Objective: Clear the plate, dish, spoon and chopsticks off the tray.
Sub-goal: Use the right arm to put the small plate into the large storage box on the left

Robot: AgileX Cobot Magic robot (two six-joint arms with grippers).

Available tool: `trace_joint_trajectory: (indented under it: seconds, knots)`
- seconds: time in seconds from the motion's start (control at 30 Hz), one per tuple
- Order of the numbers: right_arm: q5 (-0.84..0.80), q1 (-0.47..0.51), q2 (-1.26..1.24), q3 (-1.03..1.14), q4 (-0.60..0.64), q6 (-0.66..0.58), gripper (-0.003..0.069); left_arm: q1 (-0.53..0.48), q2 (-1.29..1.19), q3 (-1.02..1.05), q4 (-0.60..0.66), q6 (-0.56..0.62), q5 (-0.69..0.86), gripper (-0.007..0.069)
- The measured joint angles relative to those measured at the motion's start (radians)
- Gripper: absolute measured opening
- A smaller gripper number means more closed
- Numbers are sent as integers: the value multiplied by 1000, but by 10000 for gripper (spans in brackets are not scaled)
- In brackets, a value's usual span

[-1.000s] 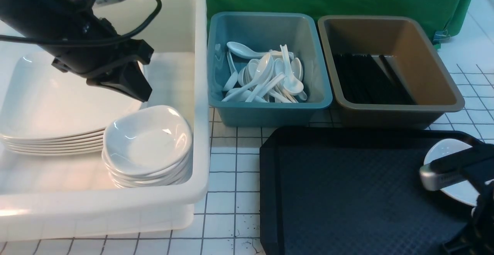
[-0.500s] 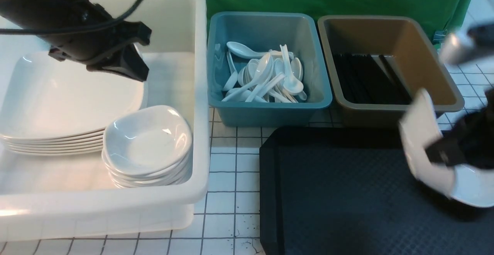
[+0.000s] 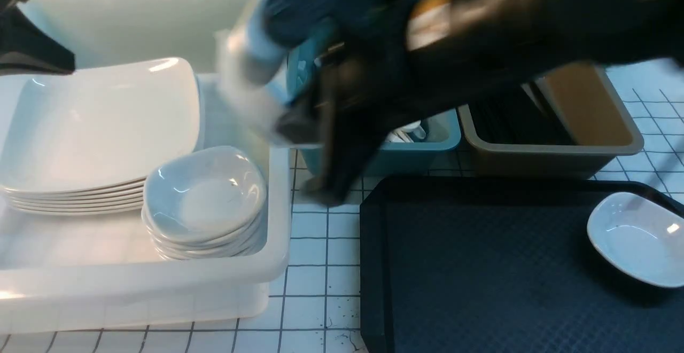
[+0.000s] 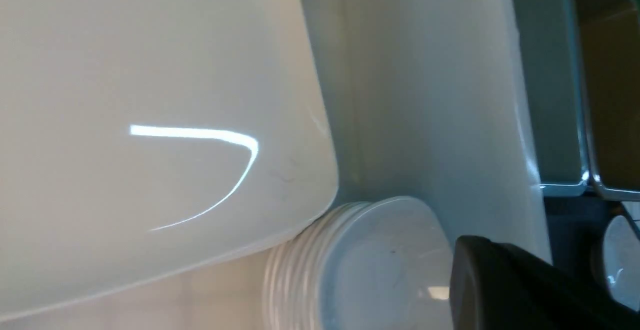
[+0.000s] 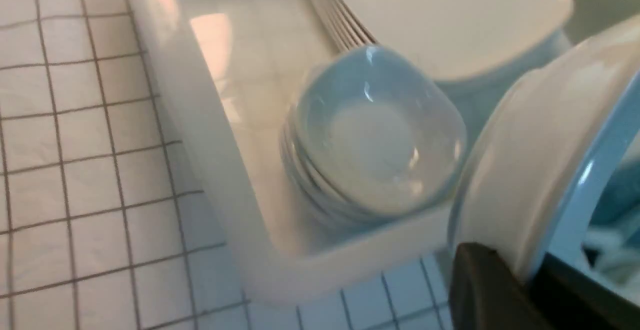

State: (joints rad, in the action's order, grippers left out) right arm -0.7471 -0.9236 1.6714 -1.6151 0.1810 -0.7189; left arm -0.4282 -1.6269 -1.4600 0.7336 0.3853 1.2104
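Observation:
My right gripper (image 3: 307, 128) is shut on the rim of a small white dish (image 3: 243, 88), which hangs blurred above the right wall of the white tub (image 3: 160, 283). The right wrist view has this dish (image 5: 540, 160) edge-on between the fingers (image 5: 480, 285). Another small dish (image 3: 636, 238) lies at the black tray's (image 3: 481, 273) far right. Large square plates (image 3: 101, 123) are stacked in the tub, with a stack of small dishes (image 3: 206, 198) beside them. My left gripper (image 3: 29, 48) is shut and empty at the far left above the plates; one of its fingers (image 4: 500, 290) shows.
A teal tub (image 3: 427, 147) behind the tray holds white spoons (image 3: 410, 127), mostly hidden by my right arm. To its right, a brown tub (image 3: 588, 144) holds black chopsticks (image 3: 507, 123). A white gridded tabletop (image 3: 320, 246) separates tub and tray.
My right arm lifted a dish off the tray's right end and swung it left to the white tub. The left arm drew back up and to the left.

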Motion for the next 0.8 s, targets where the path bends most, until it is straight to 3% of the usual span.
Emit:
trace_joint_trajectory:
  seconds: [0.17,0.37,0.5,0.67,0.8]
  knots:
    - [62,-45,200,-73,-36,-198,51,-1,0,0,-62,-2,3,5]
    - [113,-48,325,-82,-181,-252,75,-1,0,0,-32,-7,7,5]
    - [157,-49,334,-83,-202,-254,104,-1,0,0,-25,-8,7,5]
    - [197,-54,334,-87,-210,-254,193,-1,0,0,-25,-8,7,5]
    - [202,-55,330,-87,-212,-254,325,-2,0,0,-24,-7,7,5]
